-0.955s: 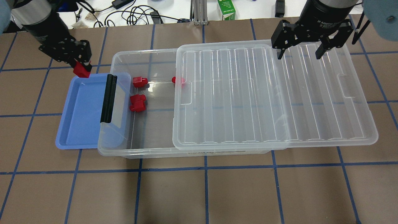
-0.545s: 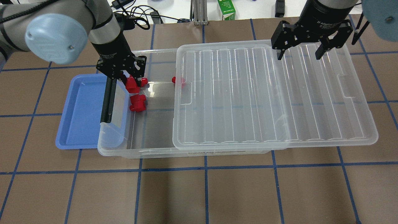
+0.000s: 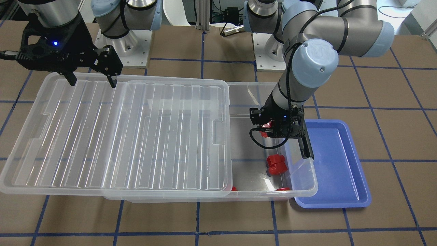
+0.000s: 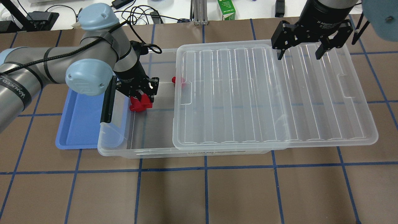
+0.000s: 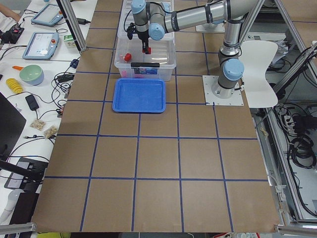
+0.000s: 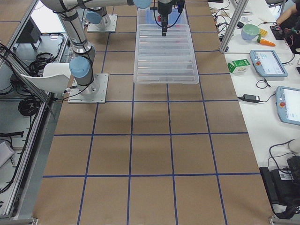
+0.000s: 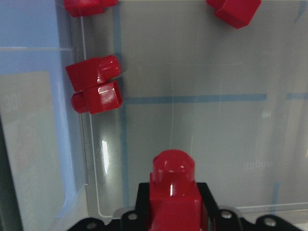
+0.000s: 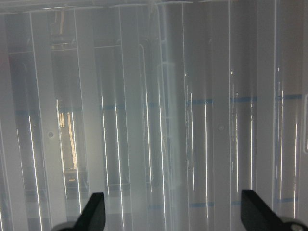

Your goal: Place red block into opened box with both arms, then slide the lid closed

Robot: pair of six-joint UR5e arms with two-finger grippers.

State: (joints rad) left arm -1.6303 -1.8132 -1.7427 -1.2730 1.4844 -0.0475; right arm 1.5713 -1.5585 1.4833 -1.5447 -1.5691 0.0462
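Observation:
My left gripper (image 4: 140,92) is shut on the red block (image 7: 173,190), stub end pointing away from the wrist, and hangs at about rim height over the open end of the clear box (image 4: 140,154). In the front-facing view the left gripper (image 3: 275,128) shows with the red block (image 3: 264,132) peeking out under it. The ribbed lid (image 4: 279,93) lies slid toward my right, covering most of the box and overhanging its far end. Above the lid's back edge my right gripper (image 4: 300,53) stands open and holds nothing; its fingertips (image 8: 94,211) hover over the ribs.
Other red pieces lie on the box floor: a double-lobed one (image 4: 136,106) below my left gripper and one (image 4: 178,80) partly under the lid. A shallow blue tray (image 4: 77,124) sits under the box's handle end, by the black clip handle (image 4: 108,99).
My left arm has carried the red block from above the tray's back corner rightward over the box rim and down toward the open end. The right arm and lid have not moved.

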